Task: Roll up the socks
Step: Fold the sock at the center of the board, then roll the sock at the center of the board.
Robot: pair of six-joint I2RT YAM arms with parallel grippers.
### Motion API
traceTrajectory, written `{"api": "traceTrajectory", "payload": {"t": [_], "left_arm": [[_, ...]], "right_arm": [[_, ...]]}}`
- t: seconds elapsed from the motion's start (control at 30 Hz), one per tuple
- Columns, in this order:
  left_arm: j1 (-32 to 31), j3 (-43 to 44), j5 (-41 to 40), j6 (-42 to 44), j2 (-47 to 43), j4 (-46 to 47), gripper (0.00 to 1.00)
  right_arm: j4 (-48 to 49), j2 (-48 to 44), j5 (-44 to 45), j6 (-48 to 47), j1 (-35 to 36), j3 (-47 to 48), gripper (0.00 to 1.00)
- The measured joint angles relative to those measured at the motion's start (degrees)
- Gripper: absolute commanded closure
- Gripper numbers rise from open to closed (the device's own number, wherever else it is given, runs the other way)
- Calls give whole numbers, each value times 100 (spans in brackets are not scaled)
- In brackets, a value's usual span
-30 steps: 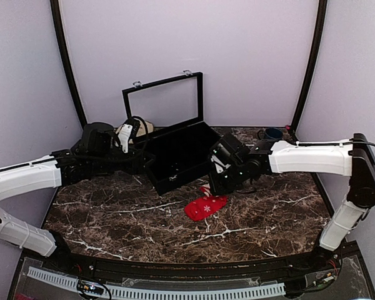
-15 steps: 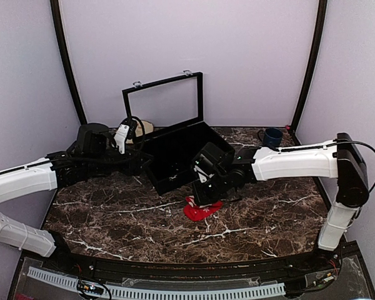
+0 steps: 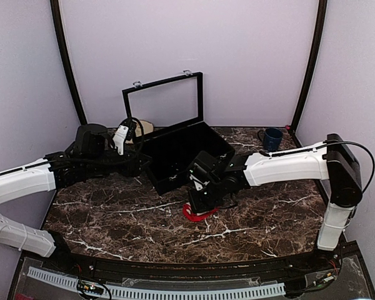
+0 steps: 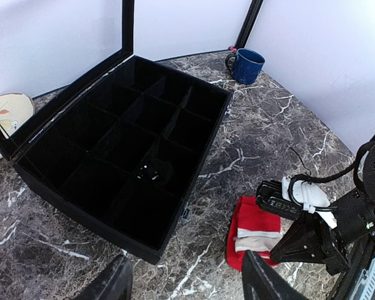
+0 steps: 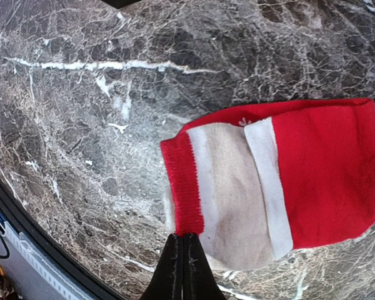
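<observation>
**Station Status: Both End Effectors and the Socks**

1. Right end effector: I read its two fingers as pressed together, tip to tip, with the edge of the folded-over sock cuff clamped between them. In the right wrist view they enter at 6 o'clock and end at the near edge of the cream cuff.

2. Socks: they lie flat on the tabletop as one red bundle. The cream ribbed band is folded across it, and a narrow red edge shows at its 9 o'clock side. In the top view the bundle sits near the middle of the tabletop. It is largely covered by the right arm's wrist, with only a red edge showing.

3. Left end effector: its fingers stand apart and hold nothing. In the left wrist view they frame bare marble just in front of the black case.

4. Black case: its lid is raised and the interior is split into compartments. I cannot make out what the small dark item in one of the near cells is. The socks lie at about 5 o'clock from the case, just beside its front corner and not touching it.

5. Outlying items: a blue mug stands at 2 o'clock from the case, well apart. A cream disc with a floral print sits at 9 o'clock, near the lid hinge.
</observation>
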Motion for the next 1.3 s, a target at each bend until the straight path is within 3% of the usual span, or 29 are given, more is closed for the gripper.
{"api": "traceTrajectory", "payload": {"t": [0.3, 0.57, 0.93, 1.3], "left_arm": [[0, -35, 4, -2, -20, -22, 38], [0, -79, 4, -2, -46, -22, 38], [-210, -282, 280, 216, -46, -17, 41], [-1023, -131, 678, 511, 1115, -28, 41]], "right_arm": [[0, 136, -188, 20, 68, -2, 66], [-76, 136, -136, 24, 122, 2, 65], [-216, -444, 645, 319, 164, -221, 67], [216, -1102, 1023, 568, -249, -1545, 52]]}}
